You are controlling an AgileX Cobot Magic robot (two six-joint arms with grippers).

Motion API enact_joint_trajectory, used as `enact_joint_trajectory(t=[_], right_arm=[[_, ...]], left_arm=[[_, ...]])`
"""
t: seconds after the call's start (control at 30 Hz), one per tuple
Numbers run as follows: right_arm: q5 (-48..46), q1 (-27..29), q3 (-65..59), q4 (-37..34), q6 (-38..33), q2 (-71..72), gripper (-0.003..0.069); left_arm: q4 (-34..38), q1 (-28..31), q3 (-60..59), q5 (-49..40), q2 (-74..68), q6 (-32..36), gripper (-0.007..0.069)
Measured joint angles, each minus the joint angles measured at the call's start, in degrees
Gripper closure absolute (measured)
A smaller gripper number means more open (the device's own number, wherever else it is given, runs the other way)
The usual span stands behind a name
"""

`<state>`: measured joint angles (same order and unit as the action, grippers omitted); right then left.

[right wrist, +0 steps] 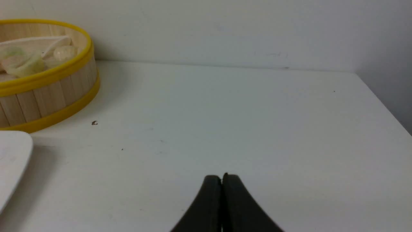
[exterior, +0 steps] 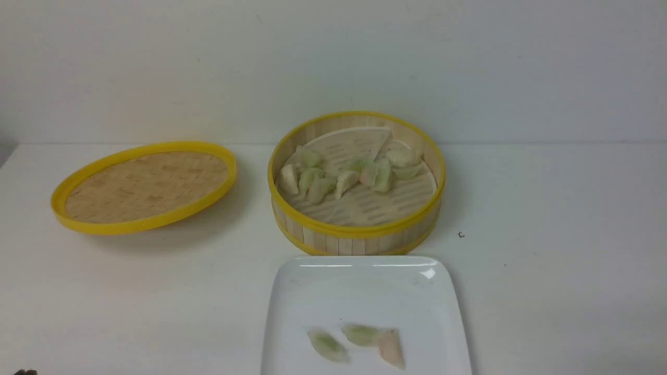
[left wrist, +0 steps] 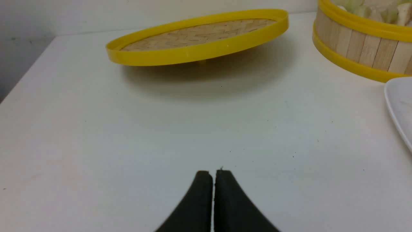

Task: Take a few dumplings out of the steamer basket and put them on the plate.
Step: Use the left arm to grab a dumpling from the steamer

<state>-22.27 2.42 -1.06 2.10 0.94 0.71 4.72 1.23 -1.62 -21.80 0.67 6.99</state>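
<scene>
The round bamboo steamer basket (exterior: pixel 359 237) with yellow rims stands at the table's middle and holds several pale green and whitish dumplings (exterior: pixel 341 174). In front of it lies the glossy white square plate (exterior: pixel 359 286), carrying three dumplings (exterior: pixel 359 341) near its front edge. My left gripper (left wrist: pixel 213 171) is shut and empty, low over bare table, with the basket (left wrist: pixel 360 48) and plate edge (left wrist: pixel 399 106) off to one side. My right gripper (right wrist: pixel 221 176) is shut and empty too, over bare table beside the basket (right wrist: pixel 48 96) and plate corner (right wrist: pixel 13 154). Neither gripper shows in the front view.
The flat yellow-rimmed woven lid (exterior: pixel 143 185) rests tilted on the table to the basket's left; it also fills the upper part of the left wrist view (left wrist: pixel 199 42). A small dark speck (exterior: pixel 461 235) lies right of the basket. A white wall runs behind the table.
</scene>
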Motion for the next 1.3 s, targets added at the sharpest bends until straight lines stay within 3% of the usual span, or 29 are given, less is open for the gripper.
enact_joint_trajectory(t=[1.17,1.3], right_arm=[[0.0,0.0,0.0,0.1,0.0,0.0,0.0673],[2.6,0.0,-0.4,-2.6,0.8,0.0,0.0673]], left_arm=[[0.0,0.0,0.0,0.0,0.0,0.0,0.0631],[0.0,0.0,0.0,0.0,0.0,0.0,0.0631]])
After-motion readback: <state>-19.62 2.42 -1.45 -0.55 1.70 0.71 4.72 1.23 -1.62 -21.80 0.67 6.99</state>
